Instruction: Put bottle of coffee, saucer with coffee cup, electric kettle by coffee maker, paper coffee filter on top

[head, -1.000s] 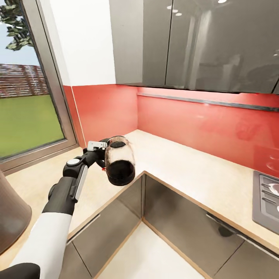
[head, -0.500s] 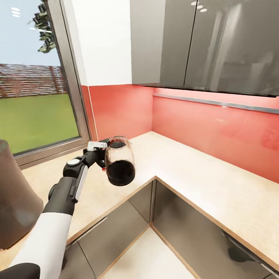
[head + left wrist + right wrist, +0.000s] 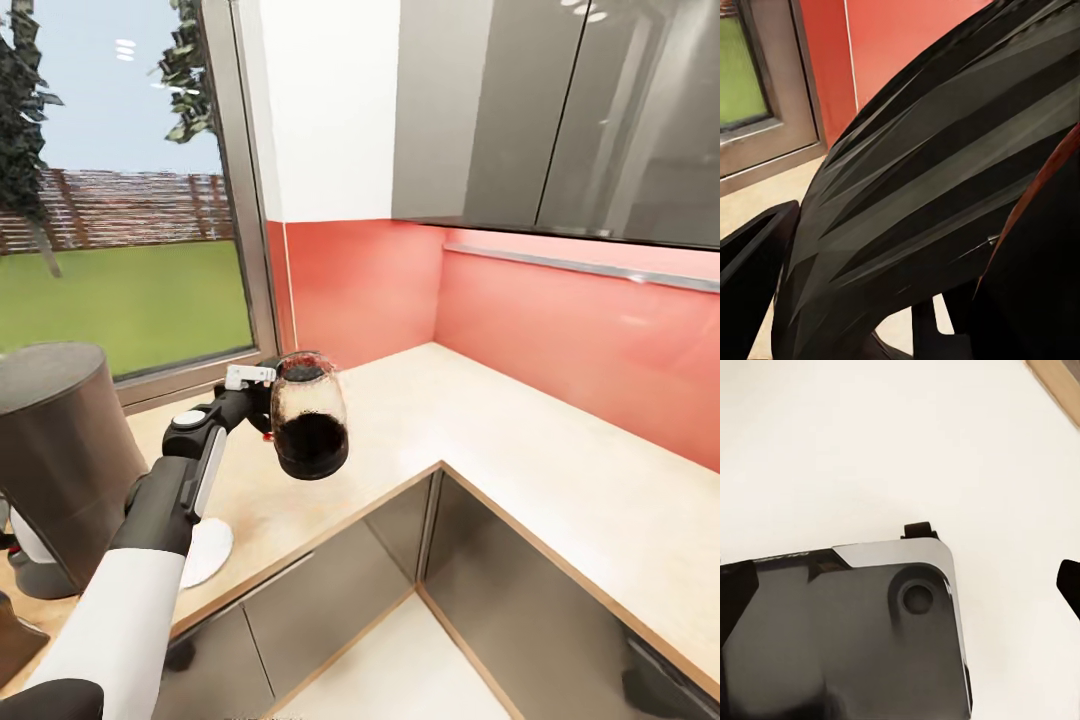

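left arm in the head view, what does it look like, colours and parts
The left arm has a smooth white shell on its lower segment, then a rounded black segment with a pale grey strip along its side. Past that sits a black joint with a round white cap. The left gripper is black, with a small light grey metal bracket on top. No cables or lettering are visible on it.

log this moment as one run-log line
phase: carrying | left end effector: shut on electric kettle, held above kitchen countertop | coffee maker, saucer: on countertop
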### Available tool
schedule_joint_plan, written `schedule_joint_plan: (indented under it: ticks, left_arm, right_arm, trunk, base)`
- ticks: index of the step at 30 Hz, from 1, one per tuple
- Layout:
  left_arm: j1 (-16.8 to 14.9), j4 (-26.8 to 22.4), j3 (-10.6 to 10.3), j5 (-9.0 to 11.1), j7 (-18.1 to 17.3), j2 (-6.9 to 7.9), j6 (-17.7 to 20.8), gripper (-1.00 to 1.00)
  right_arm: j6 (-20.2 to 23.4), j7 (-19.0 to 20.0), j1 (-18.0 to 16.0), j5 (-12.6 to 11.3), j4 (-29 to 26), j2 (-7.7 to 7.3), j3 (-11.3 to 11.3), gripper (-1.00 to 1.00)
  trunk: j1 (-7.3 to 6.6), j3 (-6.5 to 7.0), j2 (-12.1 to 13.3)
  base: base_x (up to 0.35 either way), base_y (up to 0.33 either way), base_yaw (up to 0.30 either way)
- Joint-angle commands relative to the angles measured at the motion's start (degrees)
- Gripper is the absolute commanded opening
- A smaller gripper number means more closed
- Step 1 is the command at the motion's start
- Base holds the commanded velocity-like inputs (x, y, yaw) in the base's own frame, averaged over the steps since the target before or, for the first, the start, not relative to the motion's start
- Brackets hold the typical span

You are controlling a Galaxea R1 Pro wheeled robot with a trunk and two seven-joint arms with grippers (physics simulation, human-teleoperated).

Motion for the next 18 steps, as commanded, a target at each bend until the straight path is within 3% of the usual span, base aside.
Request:
schedule_joint_plan:
  ticks: [1,9,18]
  left_arm:
    - [-0.1,0.0,0.2,-0.6,-0.5,-0.08,0.2,-1.00]
    - [-0.1,0.0,0.2,-0.6,-0.5,-0.08,0.2,-1.00]
    - [0.0,0.2,0.3,-0.6,-0.5,-0.08,0.1,-1.00]
  right_arm:
    - [-0.2,0.2,0.0,0.5,0.0,-0.02,-0.5,1.00]
    - [-0.2,0.2,0.0,0.5,0.0,-0.02,-0.5,1.00]
    - [-0.4,0.2,0.0,0.6,0.0,-0.05,-0.2,1.00]
  trunk:
    - [0.03,-0.10,-0.1]
    - [0.03,0.08,-0.1]
    - [0.03,0.10,-0.1]
  base:
    - [0.000,0.000,0.277]
    - [0.000,0.000,0.268]
    - [0.000,0.000,0.021]
